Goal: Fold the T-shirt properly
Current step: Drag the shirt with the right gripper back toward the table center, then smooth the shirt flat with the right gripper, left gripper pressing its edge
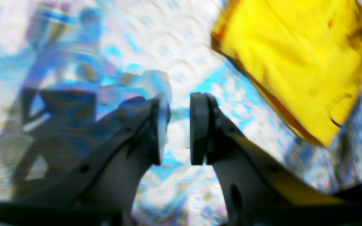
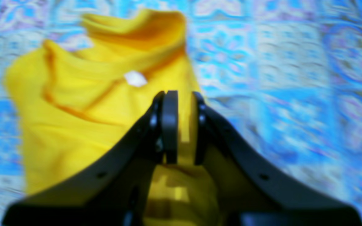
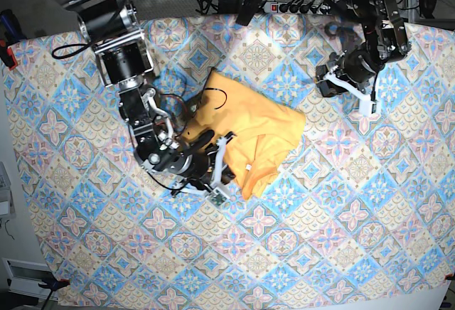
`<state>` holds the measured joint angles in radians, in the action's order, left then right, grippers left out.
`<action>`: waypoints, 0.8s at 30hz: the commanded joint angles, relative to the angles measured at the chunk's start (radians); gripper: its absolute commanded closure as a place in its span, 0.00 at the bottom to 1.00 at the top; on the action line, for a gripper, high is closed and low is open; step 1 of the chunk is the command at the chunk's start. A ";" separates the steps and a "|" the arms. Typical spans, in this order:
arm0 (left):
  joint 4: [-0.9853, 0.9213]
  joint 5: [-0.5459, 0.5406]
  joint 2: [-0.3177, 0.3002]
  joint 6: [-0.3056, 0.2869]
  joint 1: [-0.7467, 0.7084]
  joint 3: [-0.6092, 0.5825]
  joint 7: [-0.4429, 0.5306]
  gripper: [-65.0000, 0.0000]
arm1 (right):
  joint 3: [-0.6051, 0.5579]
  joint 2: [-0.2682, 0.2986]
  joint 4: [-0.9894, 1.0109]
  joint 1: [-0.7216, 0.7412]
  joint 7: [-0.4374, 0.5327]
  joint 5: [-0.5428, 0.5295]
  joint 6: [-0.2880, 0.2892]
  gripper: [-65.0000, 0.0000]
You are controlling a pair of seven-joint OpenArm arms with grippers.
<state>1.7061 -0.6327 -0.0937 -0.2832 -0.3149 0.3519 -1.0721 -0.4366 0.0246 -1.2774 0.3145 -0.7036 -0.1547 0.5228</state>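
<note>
Base view shows the right arm bent low over the bench, its right gripper [image 3: 222,159] at the near edge of the T-shirt [image 3: 249,121], which lies crumpled mid-tablecloth [image 3: 341,203]. Across the bench the left gripper [image 3: 348,86] hangs raised, well clear of the shirt. Right wrist view shows what that misses: jaws slightly apart above the yellow cloth, holding nothing. Left wrist view shows its jaws parted, grasping nothing, above the pattern.
</note>
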 commanded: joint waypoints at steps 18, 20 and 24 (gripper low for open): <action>0.018 -0.016 0.008 -0.001 -0.014 0.002 0.016 0.80 | 0.000 -0.131 0.545 0.228 0.396 -0.012 0.003 0.89; 0.018 -0.016 0.013 -0.001 -0.014 0.002 0.016 0.80 | 0.000 -0.131 0.545 0.229 0.404 -0.012 0.003 0.89; 0.018 -0.016 0.018 -0.001 -0.013 0.002 0.016 0.80 | 0.000 -0.131 0.551 0.229 0.407 -0.012 0.003 0.89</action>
<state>1.7065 -0.6350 -0.0692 -0.2806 -0.3328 0.3500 -1.0668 -0.4381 -0.0925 -0.7116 0.5125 -0.3248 -0.1558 0.5182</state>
